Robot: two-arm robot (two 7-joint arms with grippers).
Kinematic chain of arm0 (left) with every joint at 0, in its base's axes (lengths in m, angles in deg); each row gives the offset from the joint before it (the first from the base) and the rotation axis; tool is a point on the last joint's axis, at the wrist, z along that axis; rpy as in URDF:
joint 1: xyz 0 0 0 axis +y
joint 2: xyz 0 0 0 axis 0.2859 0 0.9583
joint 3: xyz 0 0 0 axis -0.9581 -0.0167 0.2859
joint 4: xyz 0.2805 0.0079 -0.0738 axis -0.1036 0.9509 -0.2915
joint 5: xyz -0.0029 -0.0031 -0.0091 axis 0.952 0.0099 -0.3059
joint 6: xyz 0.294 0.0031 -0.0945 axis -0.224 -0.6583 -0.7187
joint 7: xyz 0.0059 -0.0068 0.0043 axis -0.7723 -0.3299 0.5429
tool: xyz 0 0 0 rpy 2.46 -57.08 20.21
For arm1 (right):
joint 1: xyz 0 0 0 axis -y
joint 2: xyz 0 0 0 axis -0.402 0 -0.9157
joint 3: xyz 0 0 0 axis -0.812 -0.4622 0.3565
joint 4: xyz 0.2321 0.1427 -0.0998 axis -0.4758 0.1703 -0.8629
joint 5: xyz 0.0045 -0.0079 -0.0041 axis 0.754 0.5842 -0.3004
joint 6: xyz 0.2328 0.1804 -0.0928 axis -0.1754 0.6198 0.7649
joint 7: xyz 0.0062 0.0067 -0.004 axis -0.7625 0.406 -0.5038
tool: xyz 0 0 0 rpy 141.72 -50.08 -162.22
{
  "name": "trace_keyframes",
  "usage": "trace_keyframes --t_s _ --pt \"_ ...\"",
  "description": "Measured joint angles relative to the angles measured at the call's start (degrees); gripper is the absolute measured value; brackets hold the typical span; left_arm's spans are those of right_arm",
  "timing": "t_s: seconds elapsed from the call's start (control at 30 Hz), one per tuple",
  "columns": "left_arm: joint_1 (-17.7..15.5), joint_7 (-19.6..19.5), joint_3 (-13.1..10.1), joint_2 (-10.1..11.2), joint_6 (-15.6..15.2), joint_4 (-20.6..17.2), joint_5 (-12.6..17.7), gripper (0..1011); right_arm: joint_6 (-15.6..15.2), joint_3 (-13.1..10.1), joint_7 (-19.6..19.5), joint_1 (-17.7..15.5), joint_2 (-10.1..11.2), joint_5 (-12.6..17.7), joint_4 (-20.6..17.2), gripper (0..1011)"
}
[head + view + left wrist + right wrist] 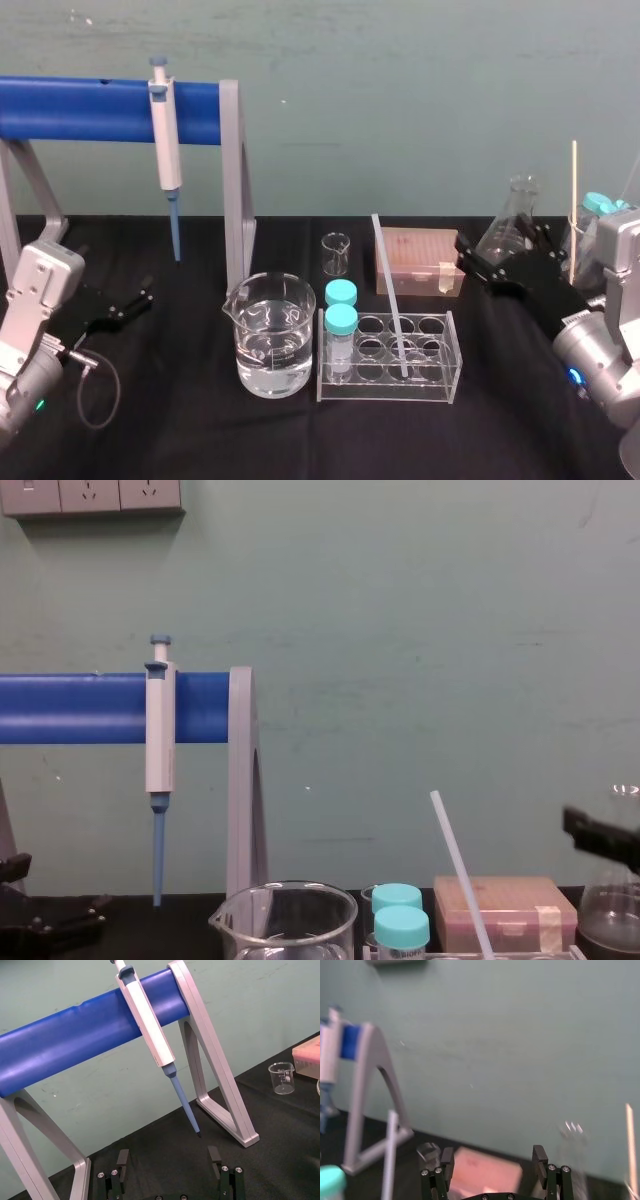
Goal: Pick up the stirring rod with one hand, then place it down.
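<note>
The right gripper (472, 258) hovers right of and behind the rack (440, 388), jaws apart and aimed leftward, apparently readied for the rod (390, 295). The left gripper (135, 300) is parked low at the left, its jaws spread too. The rod stands tilted in a rack hole, so its upper end leans left, free to grasp. A beaker (270, 340) sits beside the rack. Behind is a pink box (415, 250), and farthest is the hung pipette (165, 140).

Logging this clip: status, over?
Left claw open, low at left. Right claw open, by flask. Rod leans in rack, ungrasped. Capped tubes share rack.
</note>
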Motion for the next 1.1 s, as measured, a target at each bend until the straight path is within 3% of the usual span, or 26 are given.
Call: trace_keyframes --t_s 0.3,1.1 --pt "0.0 0.0 0.0 0.0 0.0 0.0 0.0 1000 -6.5 -1.2 -1.0 -0.2 -1.3 -0.2 6.0 1003" --pt "0.0 0.0 0.0 0.0 0.0 0.0 0.0 1000 -5.8 -1.2 -0.9 -0.4 -1.2 -0.1 5.1 1003"
